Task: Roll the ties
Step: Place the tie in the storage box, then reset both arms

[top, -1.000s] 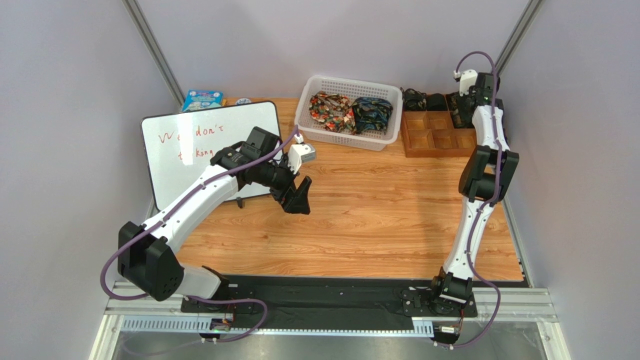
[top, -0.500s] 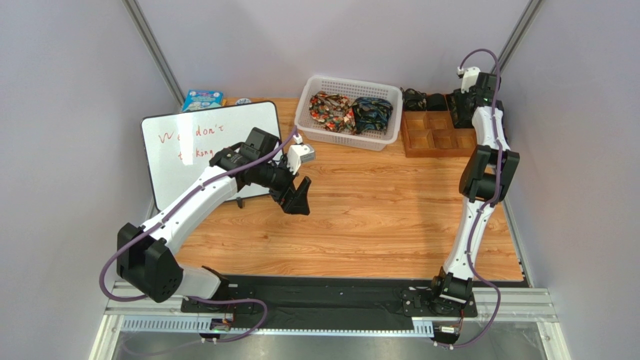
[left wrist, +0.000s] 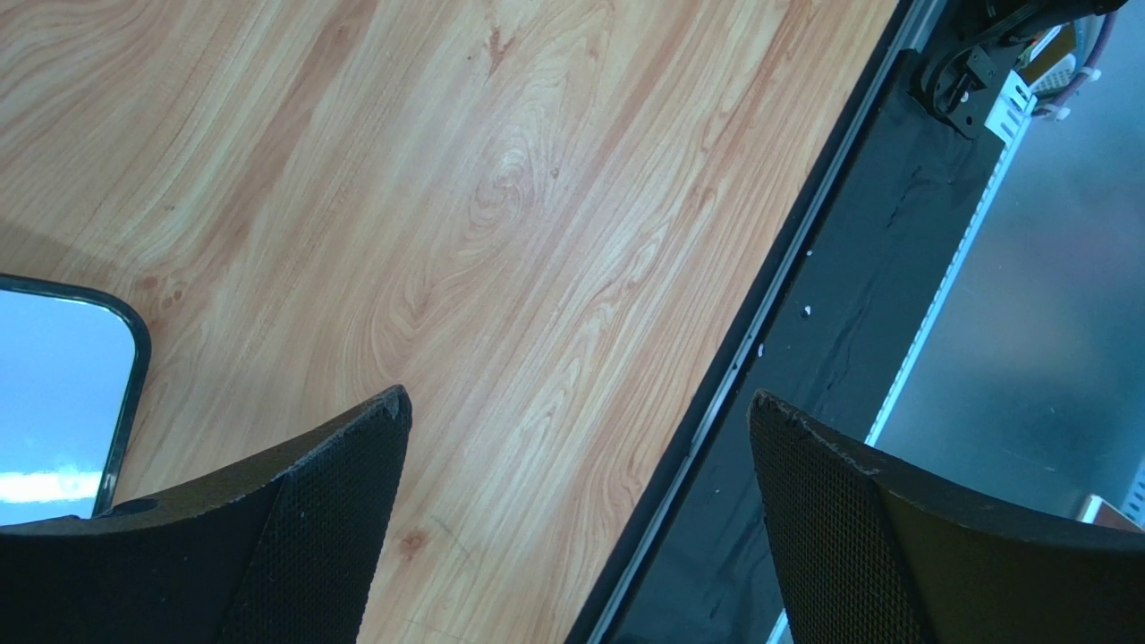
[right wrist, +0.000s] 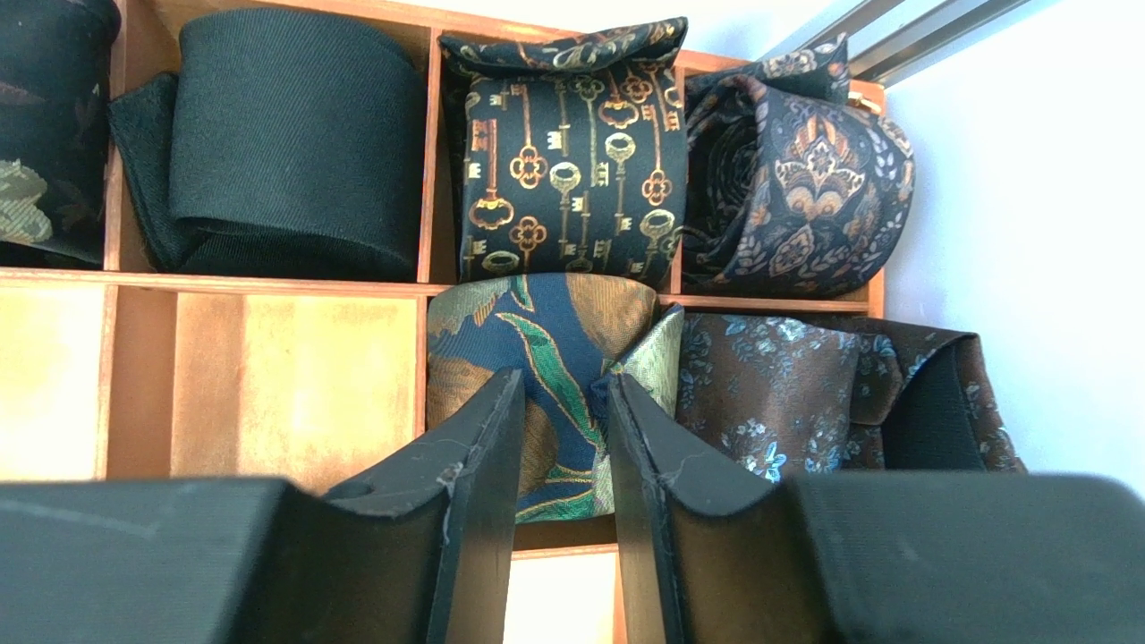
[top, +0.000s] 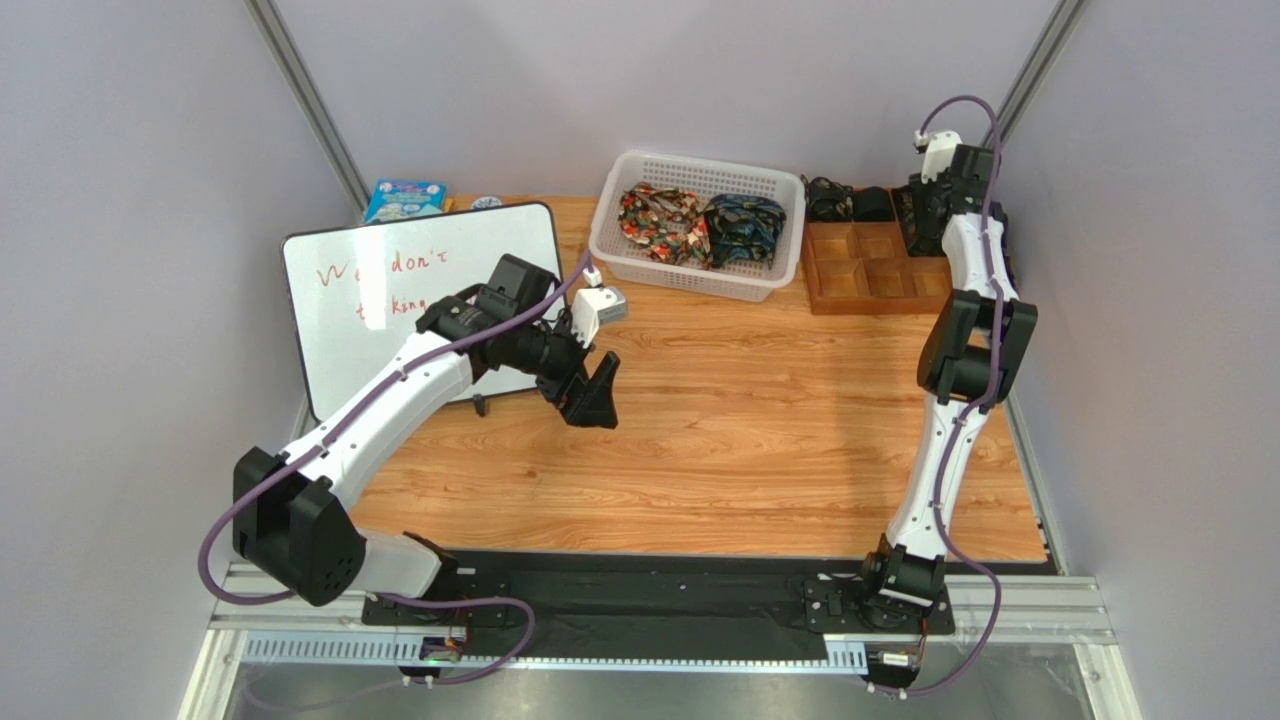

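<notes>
Ties of dark patterned fabric lie bunched in the white slotted plastic basket, beyond and right of our wide-open, empty left gripper.

Whiteboard, red handwriting: "don't" reads clear. Below it roughly "kong", partly covered. Blue packet print unreadable.

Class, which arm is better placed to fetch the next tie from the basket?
Probably left: the left end effector hangs open and empty; the right end effector is among rolled ties in the tray.
</notes>
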You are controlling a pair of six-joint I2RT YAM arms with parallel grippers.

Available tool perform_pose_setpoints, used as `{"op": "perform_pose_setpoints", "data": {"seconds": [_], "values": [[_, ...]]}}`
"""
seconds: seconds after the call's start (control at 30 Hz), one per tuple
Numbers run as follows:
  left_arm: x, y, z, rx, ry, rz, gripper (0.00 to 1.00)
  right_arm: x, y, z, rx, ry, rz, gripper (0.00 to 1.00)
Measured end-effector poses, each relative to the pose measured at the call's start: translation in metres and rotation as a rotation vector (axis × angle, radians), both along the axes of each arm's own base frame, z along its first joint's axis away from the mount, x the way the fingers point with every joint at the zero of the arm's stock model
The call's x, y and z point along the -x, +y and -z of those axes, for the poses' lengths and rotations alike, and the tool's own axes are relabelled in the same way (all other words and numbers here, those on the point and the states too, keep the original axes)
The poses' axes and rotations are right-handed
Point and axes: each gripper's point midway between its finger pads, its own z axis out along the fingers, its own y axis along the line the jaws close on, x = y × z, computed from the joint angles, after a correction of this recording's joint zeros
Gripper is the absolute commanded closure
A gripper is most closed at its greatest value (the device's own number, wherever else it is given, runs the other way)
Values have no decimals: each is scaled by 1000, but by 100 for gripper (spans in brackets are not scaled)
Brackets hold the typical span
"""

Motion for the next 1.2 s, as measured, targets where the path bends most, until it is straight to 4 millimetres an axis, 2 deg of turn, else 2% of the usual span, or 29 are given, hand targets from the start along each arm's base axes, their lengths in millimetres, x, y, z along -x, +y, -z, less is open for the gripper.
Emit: {"op": "perform_pose_setpoints", "data": {"seconds": [0.07,0.2,0.23,0.3,0.37,0.43,0.5,0.53,0.57,0.6,0.67,0.7,0.8,0.87,0.9,0.97,1.03,1.07,1.13,1.2], "values": [[0,0,0,-1,1,-1,1,1,1,1,-3,5,-1,64],[-2,2,-1,-2,0,-13,1,3,7,-3,-40,4,-6,53],[-3,3,-3,-4,0,-19,1,4,9,-7,-51,-1,-9,45],[-8,5,-10,-1,-14,-33,1,9,16,-22,-87,-9,-12,35],[-16,6,-23,10,-44,-52,1,16,24,-51,-123,-38,-14,14],[-29,7,-43,29,-95,-80,0,25,32,-95,-149,-95,-19,0],[-39,7,-65,49,-142,-102,1,40,41,-141,-164,-151,-32,0],[-44,8,-75,60,-161,-112,1,53,48,-176,-169,-197,-46,0],[-49,8,-84,69,-177,-121,0,64,53,-200,-171,-228,-56,0],[-53,9,-90,77,-189,-131,1,85,63,-237,-174,-275,-75,0],[-62,13,-100,85,-202,-161,1,108,72,-268,-171,-318,-94,0],[-65,15,-103,85,-203,-175,0,131,82,-285,-174,-332,-110,0],[-73,22,-101,70,-189,-215,0,187,105,-301,-200,-323,-148,0],[-75,27,-94,51,-173,-239,1,220,121,-287,-240,-271,-171,0],[-75,30,-88,39,-161,-251,1,237,130,-272,-269,-237,-185,0],[-74,37,-70,12,-136,-269,1,265,145,-230,-338,-130,-194,0],[-67,48,-44,-32,-85,-290,1,287,158,-183,-406,-18,-194,0],[-62,54,-30,-57,-57,-300,0,303,165,-151,-452,64,-187,0],[-53,66,-8,-97,-12,-320,1,326,175,-106,-519,184,-166,0],[-44,78,7,-125,14,-339,0,347,183,-77,-570,271,-149,0]]}}
